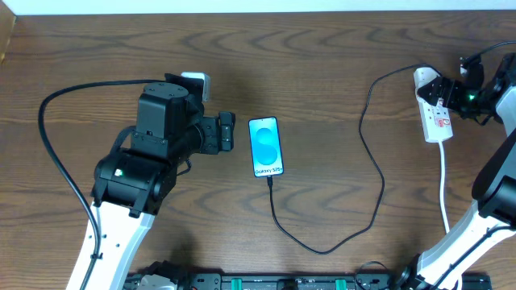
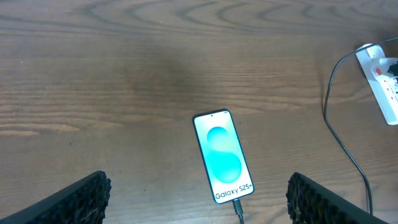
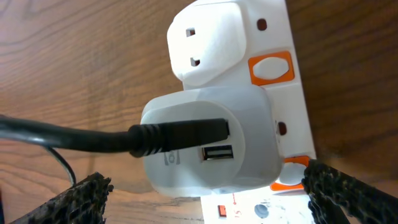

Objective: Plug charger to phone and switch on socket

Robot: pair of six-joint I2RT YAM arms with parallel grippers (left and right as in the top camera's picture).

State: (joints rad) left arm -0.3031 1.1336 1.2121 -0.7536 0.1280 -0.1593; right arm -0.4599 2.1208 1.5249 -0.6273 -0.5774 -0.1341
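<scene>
**Overhead view.** The phone [image 1: 266, 147] is laid face up near the middle of the table [image 1: 322, 64], with its screen lit. The left gripper [image 1: 229, 131] is positioned just beside the phone's left long edge; its jaws are spread wide and nothing is held. The charger [image 1: 372, 153] is seated in the phone's near end and is routed in a loop across to the socket [image 1: 435, 121] at the far right. The right gripper [image 1: 447, 90] is placed over the far end of the socket.

**Left wrist view.** The phone [image 2: 224, 155] is seen ahead of the gripper, inside the span of the two fingers [image 2: 84, 199], nearer the right one. The fingers are set far apart and are empty. The socket [image 2: 388, 93] is seen at the right edge, well apart.

**Right wrist view.** A white adapter [image 3: 211, 143] is plugged into the socket [image 3: 273, 25] and lies between the widely separated fingers [image 3: 348, 193]. No contact with it is visible. The charger's black plug [image 3: 180, 137] is inserted in the adapter's face. An orange switch [image 3: 270, 68] is located just beside the adapter.
</scene>
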